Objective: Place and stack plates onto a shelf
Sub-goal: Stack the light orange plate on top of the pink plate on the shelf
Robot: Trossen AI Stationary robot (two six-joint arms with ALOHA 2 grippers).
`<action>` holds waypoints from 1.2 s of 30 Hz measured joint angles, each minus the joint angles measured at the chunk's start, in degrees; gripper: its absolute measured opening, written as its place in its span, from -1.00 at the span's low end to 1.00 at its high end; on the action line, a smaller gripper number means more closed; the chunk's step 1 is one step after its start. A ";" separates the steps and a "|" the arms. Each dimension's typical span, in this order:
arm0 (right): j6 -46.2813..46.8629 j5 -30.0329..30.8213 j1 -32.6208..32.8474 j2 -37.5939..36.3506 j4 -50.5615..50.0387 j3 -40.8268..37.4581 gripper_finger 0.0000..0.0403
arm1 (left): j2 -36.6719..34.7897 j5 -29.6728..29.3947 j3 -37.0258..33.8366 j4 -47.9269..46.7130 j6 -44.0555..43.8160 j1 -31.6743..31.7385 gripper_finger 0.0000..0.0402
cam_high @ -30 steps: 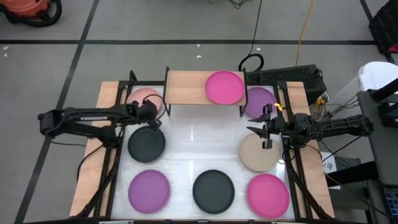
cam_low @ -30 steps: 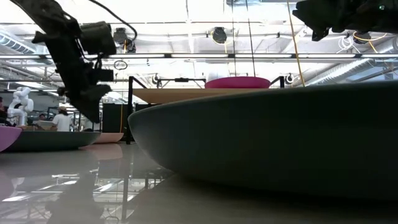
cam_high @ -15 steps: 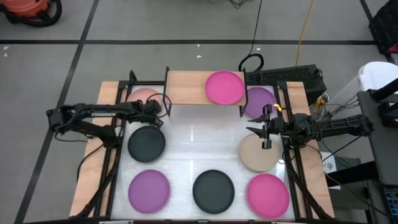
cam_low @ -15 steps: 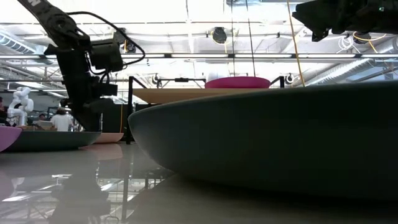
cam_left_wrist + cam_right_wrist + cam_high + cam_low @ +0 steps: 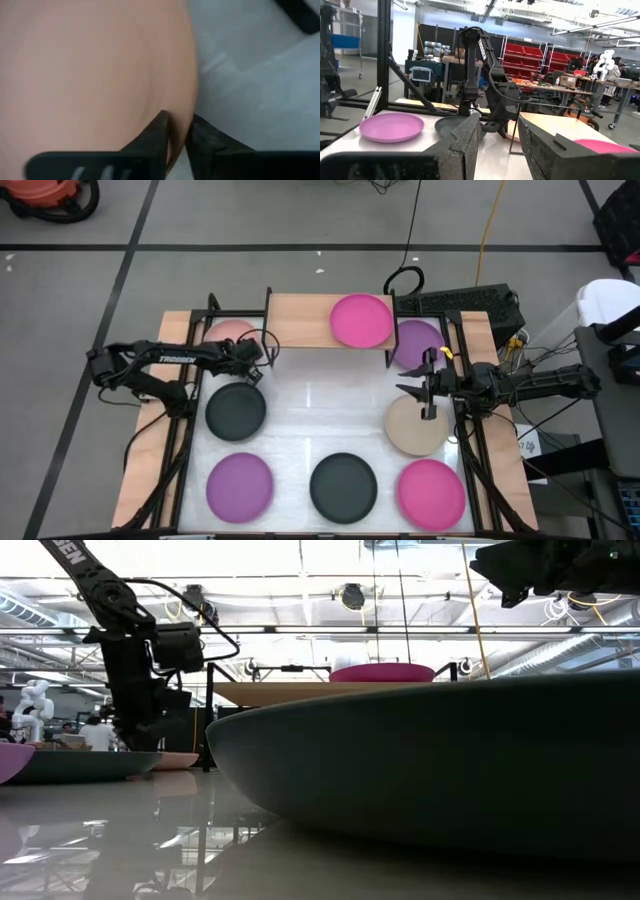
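Observation:
The pale pink plate (image 5: 228, 338) lies on the table left of the shelf (image 5: 300, 322). My left gripper (image 5: 252, 362) is down at its right rim, shut on it. One magenta plate (image 5: 361, 320) rests on the shelf's wooden top, and a purple plate (image 5: 417, 343) lies by the shelf's right end. My right gripper (image 5: 425, 390) hovers open above the beige plate (image 5: 415, 427), touching nothing. Two dark grey plates (image 5: 236, 409) (image 5: 343, 485), a second purple plate (image 5: 240, 485) and a second magenta plate (image 5: 431, 492) lie on the white tabletop. My left gripper (image 5: 178, 132) pinches the pale pink plate's rim (image 5: 185, 107) on the side toward the shelf, one finger (image 5: 159, 131) over the plate's inside and the other (image 5: 200, 135) outside the edge. It comes from above, pointing steeply down. The plate rests flat on the table.
The black frame rails (image 5: 190, 420) run along both table sides, and the shelf's black leg (image 5: 268, 345) stands close beside my left gripper. Cables and a power strip (image 5: 470, 305) lie beyond the far right corner. In the room behind, people show far off.
My left gripper has gone down onto the pale pink plate's right rim, shifted slightly toward the shelf, and tipped slightly, still pointing down at a slant. The plates have kept their places.

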 joint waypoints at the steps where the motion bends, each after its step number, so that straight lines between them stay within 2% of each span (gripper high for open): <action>1: -0.32 0.00 0.00 0.00 0.00 0.00 -0.41 | -0.31 -0.28 0.01 0.48 0.56 -0.10 -0.85; 3: -0.44 0.00 0.00 -0.02 0.00 0.00 -0.41 | -1.06 -1.41 0.58 0.90 0.73 -0.19 -0.92; 8: 0.44 0.00 0.00 0.00 0.00 0.00 -0.41 | -3.87 -2.61 3.08 -1.75 -0.80 -0.83 -0.94; 16: 0.72 0.00 0.00 -0.02 -0.03 0.00 -0.41 | -10.88 -13.37 12.52 -17.21 -5.64 -3.34 -0.94; 18: 0.72 0.00 0.00 -0.02 -0.03 0.00 -0.41 | -12.65 -15.00 14.46 -20.49 -5.60 -3.34 -0.94; 23: 0.63 0.00 0.00 -0.02 -0.03 0.00 -0.41 | -15.48 -17.40 20.80 -20.11 -1.05 -4.00 -0.94; 25: 0.44 0.01 0.00 -0.02 -0.02 0.00 -0.41 | -15.44 -17.46 23.78 -18.24 3.60 -5.07 -0.94; 28: 0.14 0.02 0.00 -0.02 0.02 0.00 -0.41 | -14.96 -17.19 27.46 -10.61 12.86 -7.72 -0.94; 32: -0.27 0.04 0.00 -0.01 0.51 0.00 -0.41 | -12.06 -12.21 31.65 0.54 24.15 -11.59 -0.94; 36: -0.41 0.04 0.00 -0.02 1.66 0.00 -0.41 | -6.25 -7.15 36.53 9.98 32.95 -14.46 -0.94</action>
